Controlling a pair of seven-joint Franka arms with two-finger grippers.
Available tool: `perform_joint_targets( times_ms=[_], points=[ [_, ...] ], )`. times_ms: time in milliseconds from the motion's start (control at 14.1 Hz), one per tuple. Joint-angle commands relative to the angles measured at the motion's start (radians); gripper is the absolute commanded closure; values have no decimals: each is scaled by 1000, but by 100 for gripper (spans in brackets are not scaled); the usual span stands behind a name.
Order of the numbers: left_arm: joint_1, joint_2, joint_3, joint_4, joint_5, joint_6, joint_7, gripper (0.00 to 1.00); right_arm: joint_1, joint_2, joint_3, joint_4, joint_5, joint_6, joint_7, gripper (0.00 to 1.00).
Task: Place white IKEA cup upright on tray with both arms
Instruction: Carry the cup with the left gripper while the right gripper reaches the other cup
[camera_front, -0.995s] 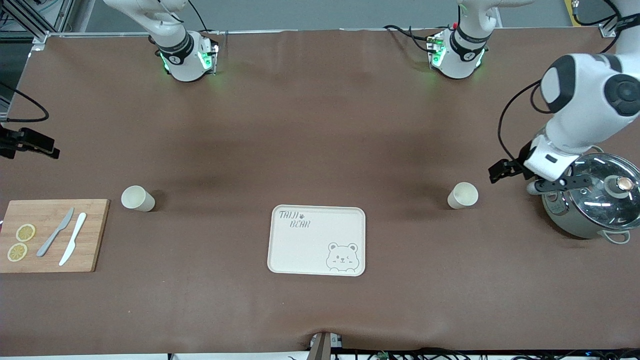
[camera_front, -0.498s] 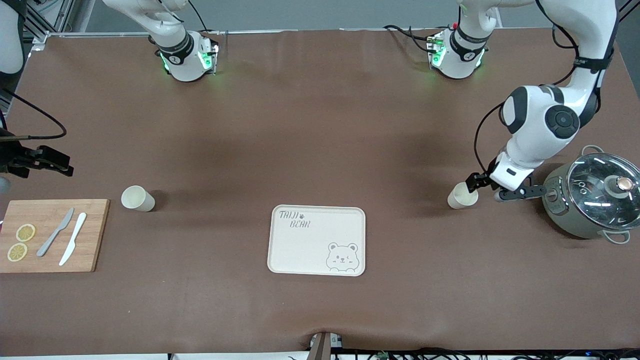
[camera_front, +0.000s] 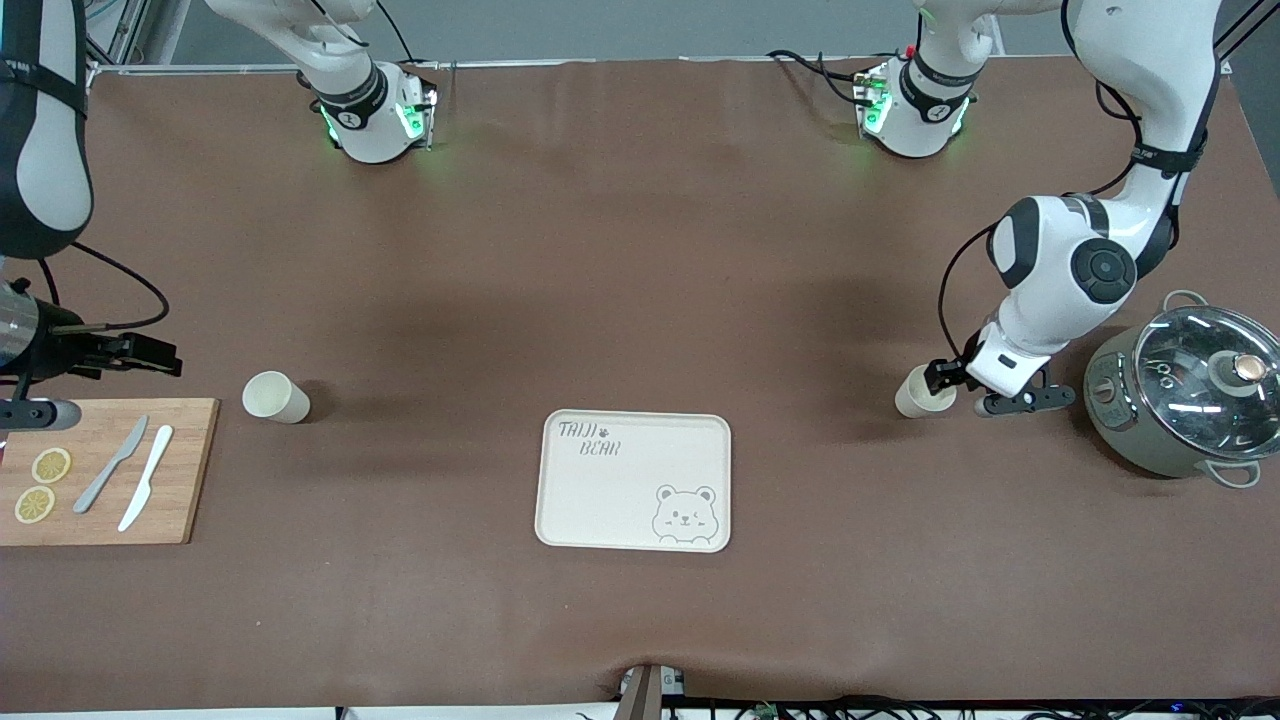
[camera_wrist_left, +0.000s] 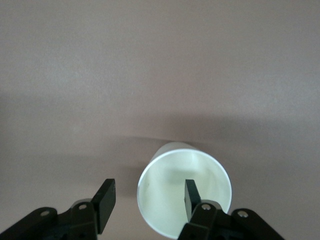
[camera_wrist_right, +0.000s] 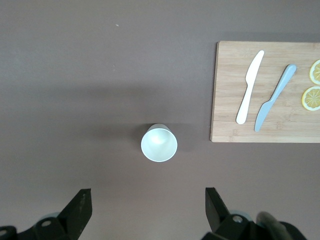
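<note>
Front view: two white cups stand upright on the desk, mouths up, one toward each arm's end. My left pincer (camera_front: 958, 389) is down at the cup at the left arm's end (camera_front: 921, 393), one finger (camera_front: 938, 376) at the rim and the other out to the side toward the lidded pot (camera_front: 1180, 400). The tray (camera_front: 634, 480) lies between the two cups and a little nearer the front camera than either, bare. My right pincer (camera_front: 100, 380) hangs high over the desk, off to the side of the cutting board (camera_front: 105, 470), well apart from the cup at the right arm's end (camera_front: 274, 396), which sits beside the board toward the tray.

Left wrist view: this settles the grasp. One finger (camera_wrist_left: 190, 196) is inside the mouth of that cup (camera_wrist_left: 184, 197), the other finger (camera_wrist_left: 106, 201) outside the wall with a gap showing. The jaws straddle the rim, part-spread, not yet pinching the wall. Cup axis is vertical, so the wall runs straight down between my fingers.

Right wrist view: jaws spread wide, nothing between them. The other cup (camera_wrist_right: 159, 143) stands ahead of the fingertips (camera_wrist_right: 80, 207), mouth toward the camera, the board with its two knives and lemon slices just beside it.

Judgement: the left arm is the one on its cup; the right has ground to cover before it can straddle a rim the same way.
</note>
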Motion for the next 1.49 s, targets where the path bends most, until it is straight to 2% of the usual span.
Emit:
perform_joint_targets(
  times_ms=[0,142,213,284,711,995,1280,1422],
  points=[
    [6,31,-5,15,15,30,-10,47,-14,6,6,10,-5,-9,12,0],
    [6,34,-5,14,15,31,-10,70,-32,27,6,9,-4,-21,9,0],
    [5,34,-5,14,15,33,-10,92,-35,33,5,3,-4,-32,12,0],
    [5,34,-5,14,15,34,-12,100,-44,52,5,3,-5,-53,13,0],
    [-3,19,-8,12,15,25,-28,100,-106,132,5,13,-7,-52,19,0],
    [-3,-15,-62,18,15,24,-131,100,-124,150,5,3,-4,-30,19,0],
    [-12,-17,-105,99,15,-94,-271,100,-167,208,5,-23,-4,17,18,0],
    [-37,-8,-115,155,15,-143,-333,100,-185,210,5,-89,-4,144,18,0]
  ],
)
